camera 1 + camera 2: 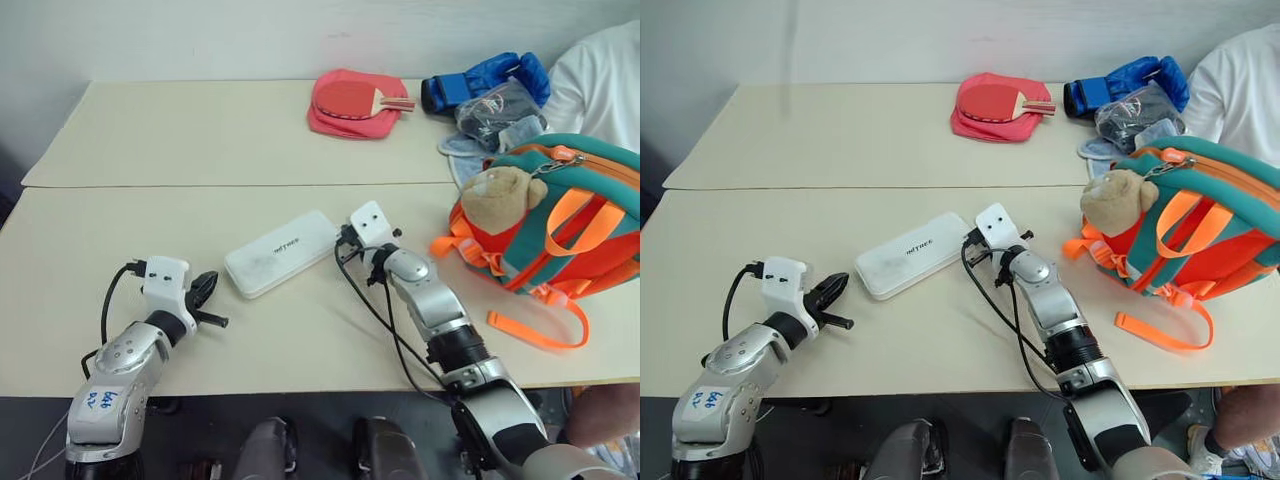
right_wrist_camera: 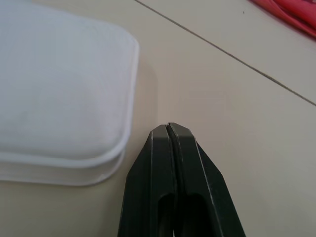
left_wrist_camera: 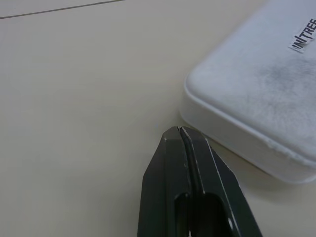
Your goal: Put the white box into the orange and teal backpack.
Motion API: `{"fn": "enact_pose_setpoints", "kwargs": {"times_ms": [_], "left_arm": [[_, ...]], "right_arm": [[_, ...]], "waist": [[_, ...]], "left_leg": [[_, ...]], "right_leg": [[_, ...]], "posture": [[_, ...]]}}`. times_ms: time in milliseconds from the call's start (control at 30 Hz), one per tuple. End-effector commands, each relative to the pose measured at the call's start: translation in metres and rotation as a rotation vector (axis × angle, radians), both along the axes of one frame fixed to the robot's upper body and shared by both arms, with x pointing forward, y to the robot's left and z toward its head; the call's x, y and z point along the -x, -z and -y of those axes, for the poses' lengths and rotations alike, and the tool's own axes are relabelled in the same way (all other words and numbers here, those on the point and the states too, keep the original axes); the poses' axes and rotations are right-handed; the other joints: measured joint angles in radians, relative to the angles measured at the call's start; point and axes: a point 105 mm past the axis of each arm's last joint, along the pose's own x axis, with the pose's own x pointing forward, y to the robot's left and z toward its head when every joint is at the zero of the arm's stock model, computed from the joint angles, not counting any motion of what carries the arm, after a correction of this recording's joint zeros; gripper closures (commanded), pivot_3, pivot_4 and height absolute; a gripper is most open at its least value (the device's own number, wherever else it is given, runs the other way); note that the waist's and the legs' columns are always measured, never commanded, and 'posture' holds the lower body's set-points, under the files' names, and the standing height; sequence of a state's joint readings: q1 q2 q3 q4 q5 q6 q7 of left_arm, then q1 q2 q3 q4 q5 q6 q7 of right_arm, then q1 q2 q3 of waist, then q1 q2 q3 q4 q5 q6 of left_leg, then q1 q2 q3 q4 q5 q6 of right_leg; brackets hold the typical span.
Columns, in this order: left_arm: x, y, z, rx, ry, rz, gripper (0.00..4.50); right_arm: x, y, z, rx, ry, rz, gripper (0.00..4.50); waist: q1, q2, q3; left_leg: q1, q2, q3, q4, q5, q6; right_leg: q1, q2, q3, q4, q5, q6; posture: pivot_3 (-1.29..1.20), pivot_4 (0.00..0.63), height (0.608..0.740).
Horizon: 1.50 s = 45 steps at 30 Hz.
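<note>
My left gripper [image 3: 181, 129] and right gripper [image 2: 169, 126], jaws closed and empty, flank the box [image 1: 281, 252], each just beside one end.

Orange and teal backpack [image 1: 570, 215] cut off by the right frame edge in both eye views; its far side isn't visible. Plush bear [image 1: 508, 195] on it covers part of the front. Person in white [image 1: 600, 85] at the top right corner: a sleeve and shoulder, a bare knee at the lower right, the rest hidden or out of frame. Dark bundle [image 1: 500, 115] beside the blue boxing glove [image 1: 485, 80]: can't tell what it is. Lettering on the white box [image 1: 283, 252] too small to read in the eye views; in the left wrist view it's clipped at the edge. Both wrist views crop the box, one end each. Right fingers [image 1: 345, 238] hidden behind the wrist housing in the eye views.
</note>
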<state>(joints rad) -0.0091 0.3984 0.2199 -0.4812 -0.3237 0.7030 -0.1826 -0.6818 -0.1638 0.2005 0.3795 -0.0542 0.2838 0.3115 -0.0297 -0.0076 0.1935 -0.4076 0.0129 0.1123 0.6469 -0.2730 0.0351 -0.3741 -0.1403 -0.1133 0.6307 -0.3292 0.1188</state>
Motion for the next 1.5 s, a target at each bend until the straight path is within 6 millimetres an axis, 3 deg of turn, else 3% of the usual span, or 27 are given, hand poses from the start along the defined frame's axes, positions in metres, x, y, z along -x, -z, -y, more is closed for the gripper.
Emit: {"fn": "enact_pose_setpoints", "kwargs": {"times_ms": [33, 300, 500, 667, 867, 1067, 1333, 1500], "left_arm": [[0.0, -0.01, 0.005, -0.019, -0.009, 0.026, 4.49], [-0.001, -0.004, 0.002, -0.032, -0.075, -0.064, 4.49], [-0.008, -0.012, 0.011, -0.032, 0.008, -0.025, 4.49], [-0.01, -0.014, 0.013, -0.058, 0.05, -0.025, 4.49], [-0.008, -0.008, 0.018, -0.065, 0.16, -0.068, 4.49], [0.0, 0.001, 0.023, -0.066, 0.288, -0.087, 4.49], [0.008, 0.005, 0.025, -0.018, 0.362, -0.106, 4.49], [0.011, 0.0, -0.005, 0.165, 0.355, -0.222, 3.27]], "right_arm": [[-0.004, -0.01, -0.003, 0.004, -0.031, 0.058, 4.5], [-0.001, -0.007, -0.013, -0.016, -0.202, 0.076, 4.5], [0.005, -0.001, -0.015, -0.003, -0.303, 0.057, 4.5], [0.029, 0.001, -0.017, 0.017, -0.469, 0.044, 4.5], [0.075, 0.003, -0.02, 0.031, -0.692, -0.01, 4.5], [0.106, 0.011, 0.0, 0.088, -0.734, -0.085, 4.5], [0.116, 0.014, 0.028, 0.133, -0.659, -0.139, 4.5], [0.121, 0.01, 0.048, 0.188, -0.647, -0.135, 4.5]], "waist": [[-0.002, 0.0, 0.0], [-0.002, 0.0, 0.0], [-0.002, 0.0, 0.0], [0.001, 0.0, 0.0], [0.001, 0.0, 0.0], [0.002, 0.0, 0.0], [0.005, 0.0, 0.0], [0.01, 0.0, 0.0]], "left_leg": [[0.0, 0.0, 0.001, 0.0, 0.0, 0.0], [0.001, 0.003, 0.002, 0.0, 0.0, -0.001], [0.001, 0.004, 0.003, 0.0, -0.001, -0.001], [0.001, 0.004, 0.003, 0.0, -0.001, -0.001], [0.001, 0.004, 0.003, 0.0, -0.001, -0.002], [0.001, 0.005, 0.003, 0.0, -0.003, -0.003], [0.001, 0.004, 0.003, 0.0, -0.005, -0.004], [0.001, 0.002, 0.003, 0.001, -0.005, -0.003]], "right_leg": [[0.0, 0.001, 0.001, 0.0, 0.0, 0.0], [-0.001, 0.005, 0.007, -0.001, 0.0, 0.0], [-0.001, 0.005, 0.009, -0.001, 0.0, 0.0], [-0.001, 0.005, 0.009, -0.002, 0.0, 0.0], [-0.001, 0.005, 0.009, -0.002, 0.0, 0.0], [-0.001, 0.0, 0.009, -0.002, 0.0, 0.0], [-0.001, -0.004, 0.008, -0.004, 0.0, 0.0], [-0.001, -0.006, 0.008, -0.004, 0.0, 0.0]], "posture": [[0.0, 0.15, 0.74], [0.0, 0.15, 0.74], [0.0, 0.15, 0.74], [0.0, 0.15, 0.74], [0.0, 0.15, 0.74], [0.0, 0.15, 0.74], [0.0, 0.15, 0.74], [0.0, 0.15, 0.74]]}}
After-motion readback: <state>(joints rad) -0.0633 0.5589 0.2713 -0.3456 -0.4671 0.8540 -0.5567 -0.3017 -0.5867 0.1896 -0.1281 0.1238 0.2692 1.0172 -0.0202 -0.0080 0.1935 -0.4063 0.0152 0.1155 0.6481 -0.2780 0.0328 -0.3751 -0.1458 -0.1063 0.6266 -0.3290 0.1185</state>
